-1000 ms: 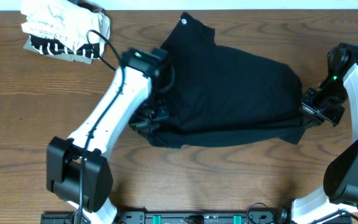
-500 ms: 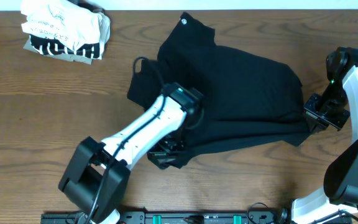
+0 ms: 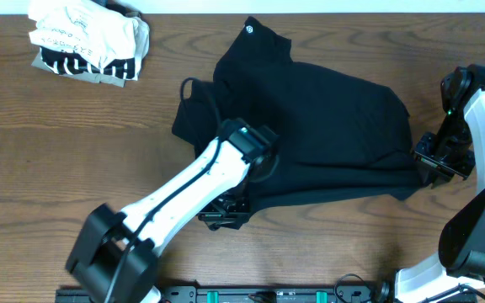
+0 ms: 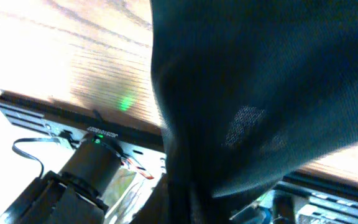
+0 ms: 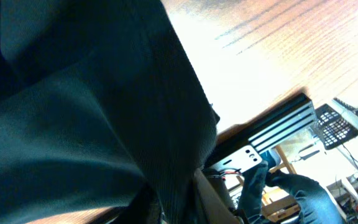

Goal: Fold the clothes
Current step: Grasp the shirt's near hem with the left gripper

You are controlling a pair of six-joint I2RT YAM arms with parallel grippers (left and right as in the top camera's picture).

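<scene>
1. Left gripper (image 3: 223,212) is sitting at the near left corner of the black shirt (image 3: 310,135). Its wrist view is filling with dark cloth (image 4: 260,93) running down to the bottom edge; fingers are hidden, so cannot tell if the jaws are pinching or spread.
2. Right gripper (image 3: 434,165) is touching the shirt's right near corner. Cloth (image 5: 73,112) is draping down toward the fingers in the wrist view; jaw state cannot be told either.
3. The shirt is lying crumpled at table (image 3: 23,151) centre, between both grippers, its tiny white logo (image 3: 248,29) at the far edge.
4. A white bundle with black lettering (image 3: 87,42) is lying at the far left corner, well apart from the shirt.
</scene>
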